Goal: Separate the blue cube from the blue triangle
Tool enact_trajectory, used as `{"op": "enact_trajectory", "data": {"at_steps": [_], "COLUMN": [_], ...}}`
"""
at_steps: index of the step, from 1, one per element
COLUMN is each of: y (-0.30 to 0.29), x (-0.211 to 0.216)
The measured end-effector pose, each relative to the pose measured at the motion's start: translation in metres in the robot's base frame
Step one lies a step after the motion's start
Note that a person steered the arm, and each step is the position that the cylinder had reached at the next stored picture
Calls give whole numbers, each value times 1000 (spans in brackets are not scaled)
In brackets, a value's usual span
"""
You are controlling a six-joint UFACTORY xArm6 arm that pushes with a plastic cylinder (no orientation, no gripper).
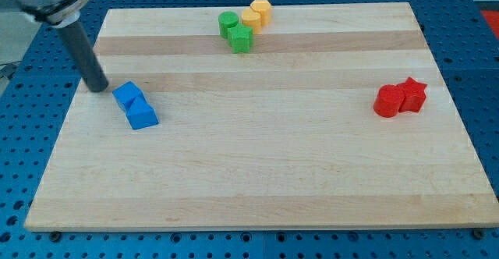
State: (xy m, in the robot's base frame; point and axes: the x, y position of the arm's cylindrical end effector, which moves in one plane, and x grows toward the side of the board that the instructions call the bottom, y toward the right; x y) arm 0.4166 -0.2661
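The arm ends in a plain dark rod with no pincer at all, so there is nothing to call wide, narrow or holding. The rod's tip (98, 88) rests on the pale wooden board (257, 173) at the far left, just beside the small blue cube (127, 96), on that block's left and a little farther back. The cube touches the blue triangular block (142, 115), which lies immediately nearer and slightly to its right; the pair sits at the left side of the board.

The risk, as I judge it, is plain: with the tip up and to the left of the cube and the triangle down and to its right, a straight push along that line would likely drive both blocks together rather than part them. A glancing shove might also merely spin the cube against its neighbour.

Nothing else crowds them. Two green blocks (234, 31) and two yellow blocks (256, 14) cluster at the far edge, and two red blocks (400, 98) sit touching at the right, all well apart from the blue pair.
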Motion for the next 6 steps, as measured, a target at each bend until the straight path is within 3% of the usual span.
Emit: {"op": "enact_trajectory", "data": {"at_steps": [2, 3, 5, 6], "y": [14, 15, 86, 87], "x": [51, 33, -94, -96]}}
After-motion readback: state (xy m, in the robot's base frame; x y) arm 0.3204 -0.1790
